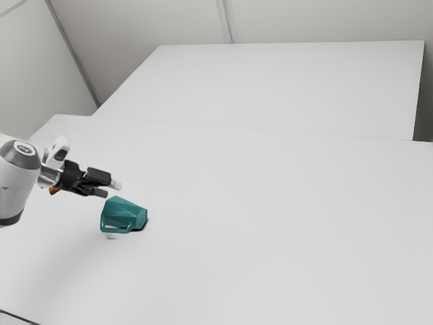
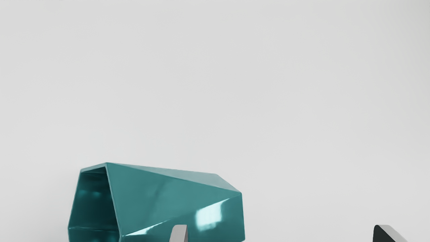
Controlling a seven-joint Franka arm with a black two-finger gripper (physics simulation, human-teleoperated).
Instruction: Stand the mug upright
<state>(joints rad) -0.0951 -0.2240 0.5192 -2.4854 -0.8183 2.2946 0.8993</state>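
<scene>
Table [image 1: 270,223] had its far edge running across the exterior view, from a corner above the arm [image 1: 18,177] at the exterior view's left to the exterior view's right border. Behind this edge there was a second pale surface [image 1: 284,88]. The mug [image 1: 123,211] lay on the table, well apart from the far edge, and wide open room spread from it toward the exterior view's right. The gripper [image 1: 112,189] was near the mug, a little to its far side. Its fingers [image 2: 178,234] stood wide apart, and it had nothing in its hold. In the wrist view, one finger overlapped the mug's side, and the other was beyond the base end, over bare table.

The mug was teal and glossy, with flat, angular faces, and it was lying on its side. Its mouth [image 2: 94,201] pointed to the exterior view's left and was dark inside; then came the handle [image 1: 116,231], on the side toward the exterior camera; then the narrower base [image 1: 141,219], toward the exterior view's right.

A brownish thing [image 1: 54,191] was partly hidden behind the arm, and I could not tell what it was. A small pale spot [image 1: 111,237] beside the handle was also unclear. The wrist view cut off the lower part of the mug. Whether a finger touched the mug, I could not tell.
</scene>
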